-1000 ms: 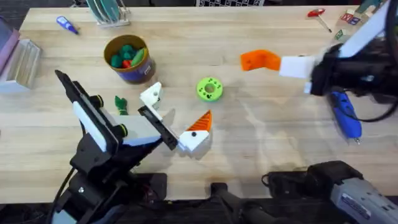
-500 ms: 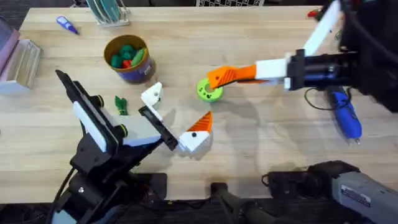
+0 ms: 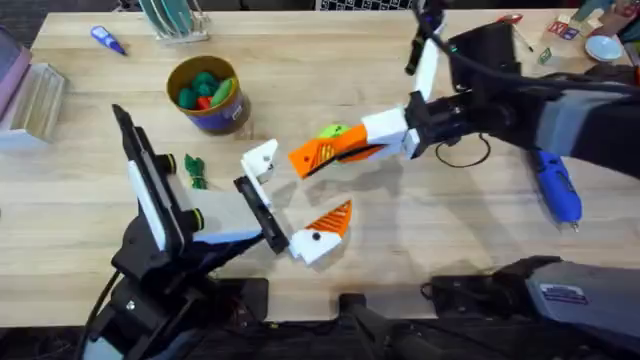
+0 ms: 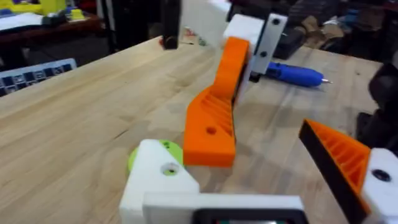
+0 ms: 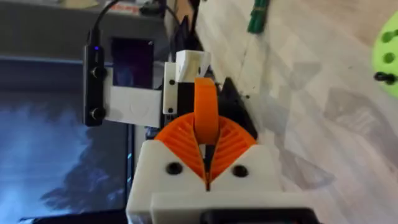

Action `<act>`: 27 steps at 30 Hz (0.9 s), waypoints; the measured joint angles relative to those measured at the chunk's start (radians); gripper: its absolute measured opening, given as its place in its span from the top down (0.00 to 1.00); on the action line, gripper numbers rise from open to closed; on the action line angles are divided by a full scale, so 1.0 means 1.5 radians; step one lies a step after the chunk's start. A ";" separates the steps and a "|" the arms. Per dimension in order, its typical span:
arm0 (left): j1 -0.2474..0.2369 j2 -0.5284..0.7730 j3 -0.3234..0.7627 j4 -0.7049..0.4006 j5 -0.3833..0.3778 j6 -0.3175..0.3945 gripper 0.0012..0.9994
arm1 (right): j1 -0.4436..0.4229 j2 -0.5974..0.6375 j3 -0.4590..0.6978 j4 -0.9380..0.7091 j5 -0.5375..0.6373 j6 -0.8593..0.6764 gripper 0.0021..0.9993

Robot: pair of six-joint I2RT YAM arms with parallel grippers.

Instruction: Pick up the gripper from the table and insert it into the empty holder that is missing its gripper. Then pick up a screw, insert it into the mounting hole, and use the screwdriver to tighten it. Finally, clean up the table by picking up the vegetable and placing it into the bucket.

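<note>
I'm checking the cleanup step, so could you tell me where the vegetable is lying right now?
In the overhead view the vegetable lies on the table's left half, just below the bucket and beside the left arm's white panel.

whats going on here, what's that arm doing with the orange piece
The right claw is shut on the orange gripper, holding it near the empty white holder of the left claw, not yet inserted. The blue screwdriver lies on the table, and the vegetable is still outside the bucket.
</note>
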 joint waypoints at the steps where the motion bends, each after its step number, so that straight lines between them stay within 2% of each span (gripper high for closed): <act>1: 0.000 0.000 0.000 0.000 0.009 0.000 0.01 | 0.004 0.007 0.000 0.001 -0.008 0.004 0.99; 10: 0.000 0.000 0.000 0.000 0.069 0.000 0.01 | 0.033 0.031 0.000 0.061 -0.036 0.039 0.99; 19: 0.003 0.000 0.000 0.000 0.064 -0.002 0.01 | 0.046 0.070 0.000 0.152 -0.044 0.107 0.99; 27: 0.002 0.000 0.000 0.000 0.082 -0.008 0.01 | 0.084 0.095 0.000 0.206 -0.044 0.169 0.99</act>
